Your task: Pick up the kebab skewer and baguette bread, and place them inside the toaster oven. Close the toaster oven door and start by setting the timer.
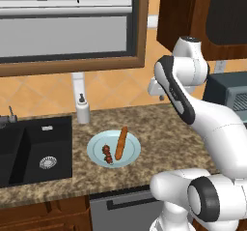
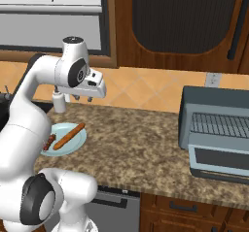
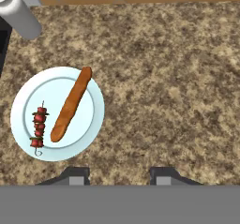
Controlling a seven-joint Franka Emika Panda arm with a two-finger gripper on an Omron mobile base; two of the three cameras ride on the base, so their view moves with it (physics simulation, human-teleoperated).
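Note:
A pale blue plate (image 1: 96,145) (image 2: 78,141) (image 3: 18,101) lies on the granite counter. The baguette bread (image 1: 121,142) (image 2: 68,136) (image 3: 71,104) rests on it beside the kebab skewer (image 1: 107,154) (image 2: 49,142) (image 3: 38,124). My gripper (image 1: 159,95) (image 2: 82,99) (image 3: 119,176) hangs open and empty, well above the counter and to the right of the plate. The toaster oven (image 2: 214,97) (image 1: 226,92) stands at the counter's right end. Its door (image 2: 219,160) is folded down, showing the wire rack (image 2: 219,124).
A black sink (image 1: 34,150) is set into the counter left of the plate. A white soap dispenser (image 1: 83,110) (image 2: 59,101) (image 3: 21,14) stands behind the plate by the wall. Dark wooden cabinets (image 2: 180,22) hang above. Bare granite (image 2: 131,139) stretches between plate and oven.

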